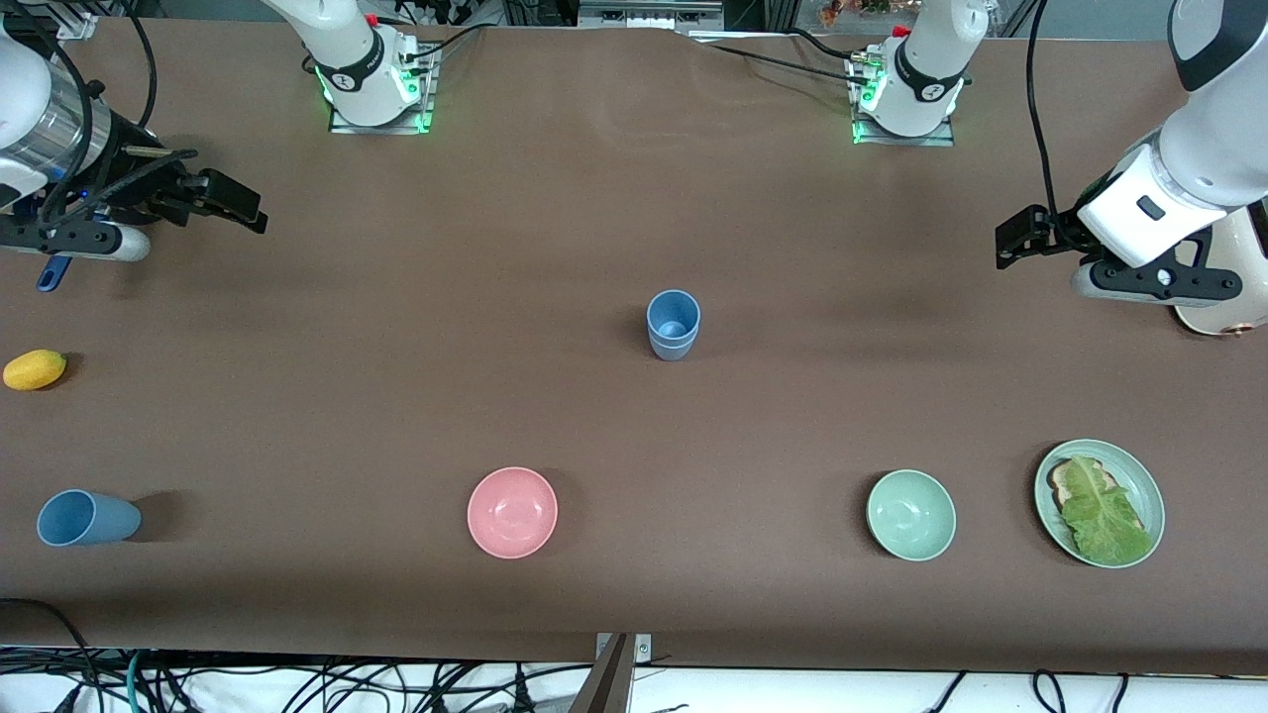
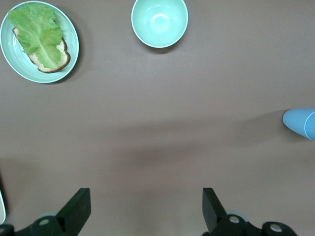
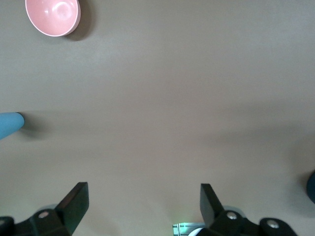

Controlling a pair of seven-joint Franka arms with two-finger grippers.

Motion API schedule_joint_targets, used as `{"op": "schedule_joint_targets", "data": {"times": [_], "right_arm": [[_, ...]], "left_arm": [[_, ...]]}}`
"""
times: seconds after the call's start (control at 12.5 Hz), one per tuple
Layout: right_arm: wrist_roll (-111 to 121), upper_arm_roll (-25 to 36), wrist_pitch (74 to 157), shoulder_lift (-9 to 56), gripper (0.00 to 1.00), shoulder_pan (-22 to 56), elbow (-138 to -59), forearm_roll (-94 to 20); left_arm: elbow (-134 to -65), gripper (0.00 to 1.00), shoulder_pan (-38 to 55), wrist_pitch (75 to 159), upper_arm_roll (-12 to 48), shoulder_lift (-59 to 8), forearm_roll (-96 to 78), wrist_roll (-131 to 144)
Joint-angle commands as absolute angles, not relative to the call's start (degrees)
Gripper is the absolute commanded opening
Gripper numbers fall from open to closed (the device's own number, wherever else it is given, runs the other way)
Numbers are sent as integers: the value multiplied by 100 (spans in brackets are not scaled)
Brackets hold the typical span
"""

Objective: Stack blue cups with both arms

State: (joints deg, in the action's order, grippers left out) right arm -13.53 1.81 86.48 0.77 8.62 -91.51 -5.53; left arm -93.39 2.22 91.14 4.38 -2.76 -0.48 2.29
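One blue cup stands upright in the middle of the table; it also shows at the edge of the left wrist view and of the right wrist view. A second blue cup stands upright at the right arm's end, nearer the front camera. My right gripper hangs open over bare table at the right arm's end, nothing between its fingers. My left gripper hangs open over bare table at the left arm's end, also holding nothing.
A pink bowl, a pale green bowl and a green plate with bread and lettuce line the table's front-camera side. A yellow fruit lies at the right arm's end. A cream-coloured object stands under the left arm.
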Motion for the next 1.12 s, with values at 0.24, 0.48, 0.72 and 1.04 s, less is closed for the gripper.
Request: {"op": "schedule_joint_targets", "data": {"times": [0.24, 0.48, 0.72, 1.04], "right_arm": [[-1283, 167, 8491, 167, 100, 826, -8991, -483], [-1283, 167, 8385, 132, 100, 817, -8991, -448], [-1283, 167, 8367, 141, 100, 826, -8982, -457], [-1301, 167, 8306, 114, 100, 826, -8982, -457]], "left_arm": [[-9308, 100, 229, 9044, 404, -255, -158, 220], [-9308, 100, 229, 9044, 404, -255, -158, 220], [-9308, 100, 229, 9044, 404, -255, -158, 220], [-9308, 100, 229, 9044, 404, -255, -158, 220]]}}
